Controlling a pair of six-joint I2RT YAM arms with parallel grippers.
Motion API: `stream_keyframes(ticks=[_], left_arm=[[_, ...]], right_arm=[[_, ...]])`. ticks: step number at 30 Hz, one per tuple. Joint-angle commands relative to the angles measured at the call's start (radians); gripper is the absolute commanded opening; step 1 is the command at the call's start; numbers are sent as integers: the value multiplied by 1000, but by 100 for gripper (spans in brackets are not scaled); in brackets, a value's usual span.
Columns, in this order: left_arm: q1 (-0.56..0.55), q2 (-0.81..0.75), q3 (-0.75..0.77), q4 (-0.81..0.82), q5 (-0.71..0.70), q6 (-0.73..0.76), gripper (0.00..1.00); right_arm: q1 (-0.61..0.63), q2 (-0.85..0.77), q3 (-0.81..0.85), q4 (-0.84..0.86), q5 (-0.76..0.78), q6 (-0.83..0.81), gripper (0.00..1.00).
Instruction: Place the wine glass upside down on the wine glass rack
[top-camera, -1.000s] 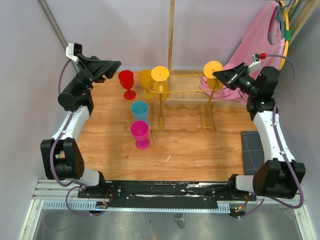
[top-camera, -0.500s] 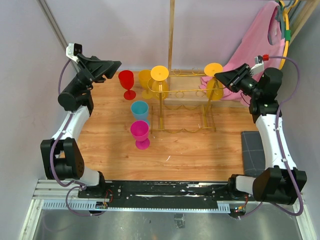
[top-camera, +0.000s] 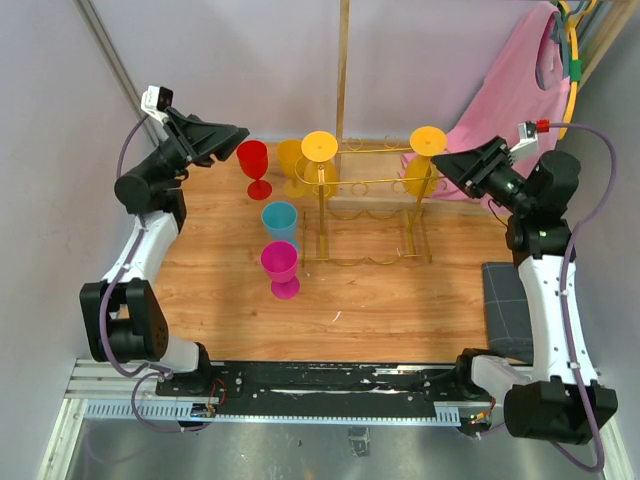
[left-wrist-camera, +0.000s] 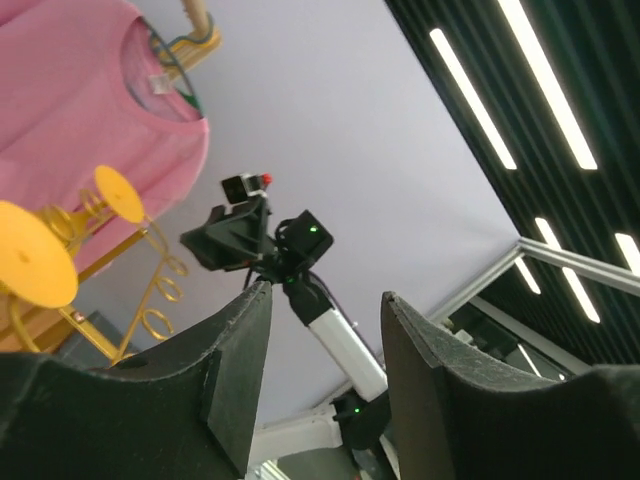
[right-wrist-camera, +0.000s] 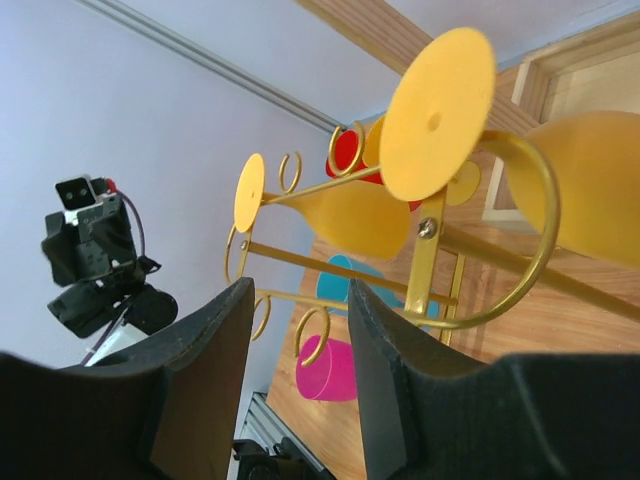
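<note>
The gold wire wine glass rack (top-camera: 368, 214) stands mid-table. Two yellow wine glasses hang upside down on it, one at its left end (top-camera: 320, 152) and one at its right end (top-camera: 426, 142). In the right wrist view the nearer glass (right-wrist-camera: 437, 100) shows its round foot, with the rack's rail (right-wrist-camera: 430, 268) below it. My right gripper (top-camera: 447, 159) (right-wrist-camera: 300, 290) is open and empty, a little right of that glass. My left gripper (top-camera: 236, 132) (left-wrist-camera: 325, 296) is open and empty, raised above the red glass (top-camera: 253, 162) and pointing across at the rack.
A third yellow glass (top-camera: 289, 158), a blue one (top-camera: 280, 219) and a magenta one (top-camera: 280, 266) stand left of the rack. A tall wooden pole (top-camera: 343, 70) rises behind. A pink cloth (top-camera: 510, 95) hangs at back right. A dark mat (top-camera: 502, 305) lies at the right.
My right arm has drawn back to the right and up, away from the yellow glass on the rack's right end. My left gripper has shifted slightly right.
</note>
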Motion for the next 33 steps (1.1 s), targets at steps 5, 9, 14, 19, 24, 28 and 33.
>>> stream_keyframes(ticks=[5,9,14,19,24,28,33], left_arm=[[7,-93,235,-1088,36,864,51],[7,0,498,-1695,-203,1262,51],[-3,74,597,-1926,-398,1421,51],[-64,162,657,-2083,-647,1559,52],[-96,254,708,-2136,-803,1615,53],[-133,384,834,-2230,-948,1668,57],[-142,466,902,-2247,-1002,1664,58]], right_arm=[[-16,-126,-46,-44,2,-19,46],[-15,-168,-43,-52,-2,-29,47],[-5,-200,-30,-69,5,-54,47],[-3,-215,-32,-68,4,-62,47],[-3,-226,-38,-68,7,-69,47],[-3,-230,-37,-68,5,-67,47],[-2,-233,-32,-68,4,-67,47]])
